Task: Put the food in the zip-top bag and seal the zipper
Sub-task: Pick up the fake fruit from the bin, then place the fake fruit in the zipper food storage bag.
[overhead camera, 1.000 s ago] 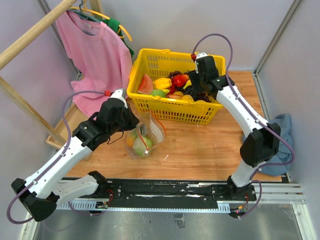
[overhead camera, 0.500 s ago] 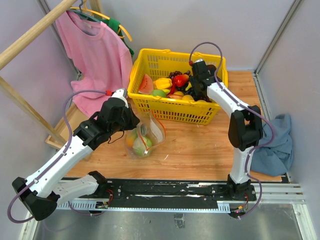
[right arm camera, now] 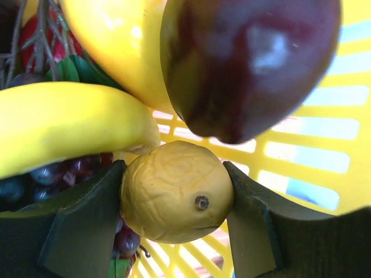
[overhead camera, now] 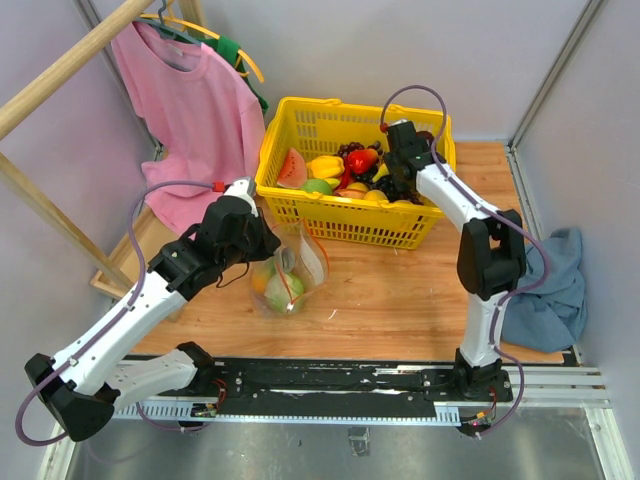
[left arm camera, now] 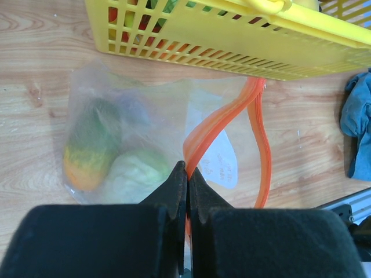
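Note:
The clear zip-top bag lies on the table in front of the basket, its mouth held open. It holds a green cabbage and an orange-green fruit. My left gripper is shut on the bag's red zipper strip. My right gripper is down inside the yellow basket, its fingers closed on a small wrinkled yellow fruit. A yellow banana and a dark red plum lie right beside it.
The basket holds several more toy foods, such as a watermelon slice and a red pepper. A pink shirt hangs on a wooden rack at the back left. A blue cloth lies at the right.
My right arm has swung in and lowered its gripper into the basket's right part. The left arm and the bag have stayed put.

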`<state>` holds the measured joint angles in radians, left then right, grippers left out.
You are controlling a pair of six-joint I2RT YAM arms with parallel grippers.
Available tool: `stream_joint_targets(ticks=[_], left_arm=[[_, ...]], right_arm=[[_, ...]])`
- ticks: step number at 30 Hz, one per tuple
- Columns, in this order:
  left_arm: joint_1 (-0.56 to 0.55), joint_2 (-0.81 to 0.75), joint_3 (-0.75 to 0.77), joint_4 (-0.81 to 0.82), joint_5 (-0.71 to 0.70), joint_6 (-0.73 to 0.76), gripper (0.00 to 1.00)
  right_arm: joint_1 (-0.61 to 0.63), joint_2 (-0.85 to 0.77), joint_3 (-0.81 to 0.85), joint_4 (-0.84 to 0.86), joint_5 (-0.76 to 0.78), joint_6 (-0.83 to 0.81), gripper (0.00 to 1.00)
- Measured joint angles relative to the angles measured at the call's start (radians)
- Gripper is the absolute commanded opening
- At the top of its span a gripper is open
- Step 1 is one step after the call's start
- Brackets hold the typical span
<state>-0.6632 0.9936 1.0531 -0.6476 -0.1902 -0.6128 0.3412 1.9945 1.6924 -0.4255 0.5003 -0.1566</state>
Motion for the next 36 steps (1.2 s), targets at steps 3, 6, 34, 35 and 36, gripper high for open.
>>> stream_joint_targets(ticks=[3, 6, 34, 35, 36], left_arm=[[0.000, 0.005, 0.000, 0.005, 0.001, 0.000, 0.00], [0.000, 0.019, 0.000, 0.010, 0.002, -0.001, 0.00], [0.000, 0.039, 0.000, 0.040, -0.007, -0.020, 0.00], [0.000, 0.039, 0.000, 0.040, -0.007, -0.021, 0.00], [0.000, 0.039, 0.000, 0.040, -0.007, -0.021, 0.00]], right_arm=[[0.001, -0.057, -0.023, -0.013, -0.032, 0.005, 0.28], [0.001, -0.132, -0.037, -0.024, -0.070, 0.014, 0.23], [0.319, -0.893, -0.497, 0.227, -0.548, 0.337, 0.12], [0.342, -0.906, -0.525, 0.260, -0.568, 0.349, 0.12], [0.365, -0.914, -0.555, 0.295, -0.588, 0.362, 0.13]])
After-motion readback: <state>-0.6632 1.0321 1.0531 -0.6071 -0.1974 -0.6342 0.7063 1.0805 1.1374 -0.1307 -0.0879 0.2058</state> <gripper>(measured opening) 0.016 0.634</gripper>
